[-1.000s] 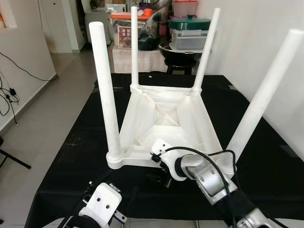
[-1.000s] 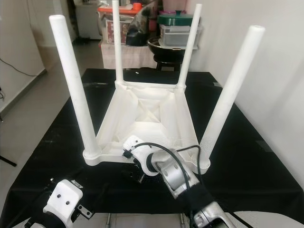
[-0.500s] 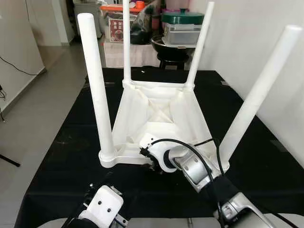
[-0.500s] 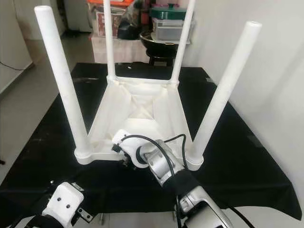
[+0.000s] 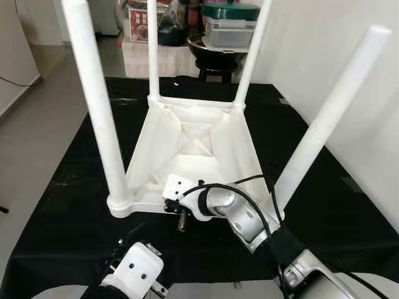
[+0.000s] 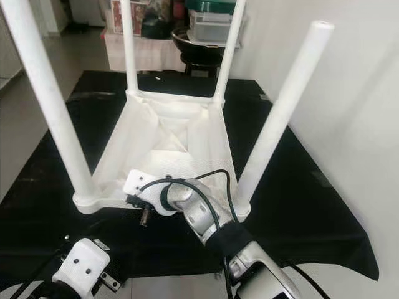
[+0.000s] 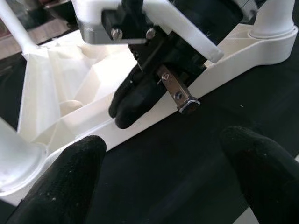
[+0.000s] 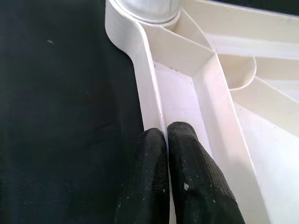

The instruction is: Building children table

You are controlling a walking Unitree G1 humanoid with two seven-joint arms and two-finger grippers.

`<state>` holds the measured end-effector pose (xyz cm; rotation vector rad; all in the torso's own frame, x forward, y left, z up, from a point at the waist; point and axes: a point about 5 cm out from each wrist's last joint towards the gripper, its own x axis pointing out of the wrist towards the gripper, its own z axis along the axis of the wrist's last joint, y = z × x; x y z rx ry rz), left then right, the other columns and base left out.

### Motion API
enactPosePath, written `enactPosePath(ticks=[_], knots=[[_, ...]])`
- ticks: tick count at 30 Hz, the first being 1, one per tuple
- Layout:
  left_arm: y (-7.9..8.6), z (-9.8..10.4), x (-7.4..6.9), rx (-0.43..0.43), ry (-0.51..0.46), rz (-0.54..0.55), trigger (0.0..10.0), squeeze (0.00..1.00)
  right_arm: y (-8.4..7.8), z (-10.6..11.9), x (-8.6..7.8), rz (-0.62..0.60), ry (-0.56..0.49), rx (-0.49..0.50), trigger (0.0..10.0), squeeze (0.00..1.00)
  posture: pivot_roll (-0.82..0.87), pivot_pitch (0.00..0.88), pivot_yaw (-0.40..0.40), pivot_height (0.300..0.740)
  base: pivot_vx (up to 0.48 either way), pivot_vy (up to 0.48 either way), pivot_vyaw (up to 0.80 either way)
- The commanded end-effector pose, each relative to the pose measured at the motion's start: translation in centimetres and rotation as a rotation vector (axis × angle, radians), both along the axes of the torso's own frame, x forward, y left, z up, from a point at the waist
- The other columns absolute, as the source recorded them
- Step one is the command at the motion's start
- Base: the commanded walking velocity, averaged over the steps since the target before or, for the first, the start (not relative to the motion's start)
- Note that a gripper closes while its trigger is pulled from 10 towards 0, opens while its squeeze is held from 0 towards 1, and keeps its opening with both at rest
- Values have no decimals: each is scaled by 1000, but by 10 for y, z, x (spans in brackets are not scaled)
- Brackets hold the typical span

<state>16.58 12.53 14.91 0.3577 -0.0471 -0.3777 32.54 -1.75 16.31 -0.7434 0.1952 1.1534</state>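
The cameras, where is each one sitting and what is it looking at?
Eye views: on the head, looking down at the upside-down white table on black cloth, both arms showing.
Left wrist view: behind the open left end effector, facing the right one.
Right wrist view: along the right end effector, shut on the table's rim.
All share the table's near edge.

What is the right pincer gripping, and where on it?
The right pincer is pinched on the near edge rim of the upturned white children's table, one finger on each side of it, between the two front legs.
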Motion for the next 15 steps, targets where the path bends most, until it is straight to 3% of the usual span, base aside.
enactPosePath(ticks=[1,3,10,12,14,15], knots=[[2,1,0,33,1,-10,10000,0,20,15,-17,148,-14,119,0,0,114,142,-108,740,0,0,0],[3,4,2,37,-7,-9,10000,0,29,26,-31,249,-13,192,0,0,112,142,-101,740,0,0,0],[2,5,2,48,-10,-19,10000,0,37,27,-48,368,-29,224,0,0,112,142,-95,740,0,0,0],[2,5,2,49,-10,-20,10000,0,38,26,-49,379,-41,216,0,0,112,142,-95,740,0,0,0],[2,5,3,53,-11,-23,10000,0,40,17,-46,360,-111,125,0,0,113,140,-92,740,0,0,0],[2,5,3,54,-11,-24,10000,0,39,15,-41,317,-113,106,9961,0,114,139,-93,740,0,0,0]])
